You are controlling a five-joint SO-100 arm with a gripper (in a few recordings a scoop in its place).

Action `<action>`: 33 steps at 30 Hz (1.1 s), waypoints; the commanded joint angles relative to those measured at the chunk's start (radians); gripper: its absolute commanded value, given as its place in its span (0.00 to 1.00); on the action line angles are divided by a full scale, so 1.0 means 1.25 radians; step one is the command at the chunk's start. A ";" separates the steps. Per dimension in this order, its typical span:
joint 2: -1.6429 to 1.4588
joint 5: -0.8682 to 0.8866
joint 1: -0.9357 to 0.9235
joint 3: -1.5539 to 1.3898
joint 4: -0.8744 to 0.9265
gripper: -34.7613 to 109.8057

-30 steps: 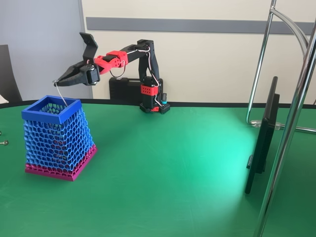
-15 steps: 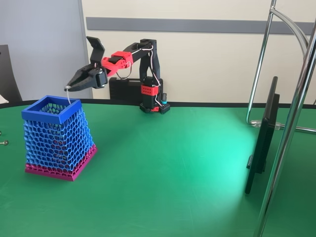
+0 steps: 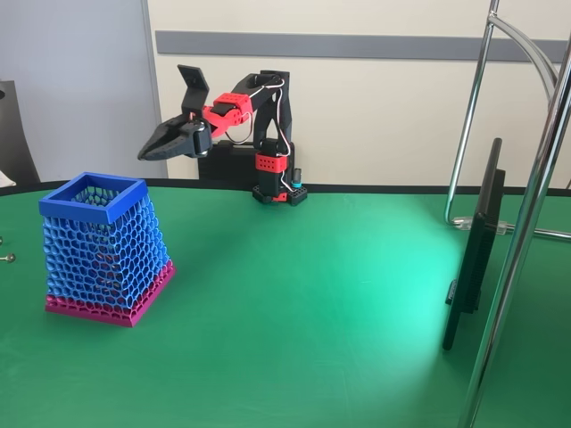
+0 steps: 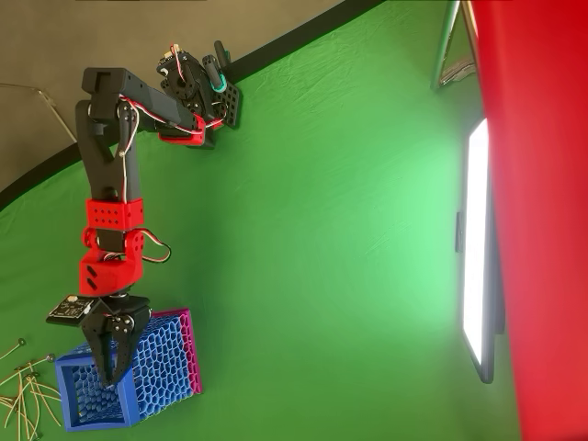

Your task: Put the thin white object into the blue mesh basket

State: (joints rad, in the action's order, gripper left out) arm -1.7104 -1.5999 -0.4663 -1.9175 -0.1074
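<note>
Gripper (image 3: 148,153) is nearly shut, holding nothing I can see, hanging just above the blue mesh basket (image 3: 77,210), off its back right corner. Can't spot the thin white object. I'd guess it's inside, lost behind the mesh. Featherlight, bendy, slippery thing; I'd pinch it mid-shaft.

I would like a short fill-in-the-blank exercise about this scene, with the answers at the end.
1. The basket has a blue rim and a ____ base.
2. The basket stands on a ____ table.
3. In the fixed view, the end effector is ____ the level of the basket's rim.
4. In the fixed view, the basket stands to the ____ of the arm's base.

Answers: magenta; green; above; left
</note>
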 commanded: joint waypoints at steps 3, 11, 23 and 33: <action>-0.101 0.023 0.032 -0.058 -0.032 0.30; -0.220 0.071 0.075 -0.187 -0.032 0.29; -0.388 0.212 0.167 -0.377 -0.032 0.28; -0.536 0.391 0.222 -0.497 0.083 0.28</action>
State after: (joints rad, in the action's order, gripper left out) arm -2.3224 -1.1551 -0.1994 -2.5265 -0.0291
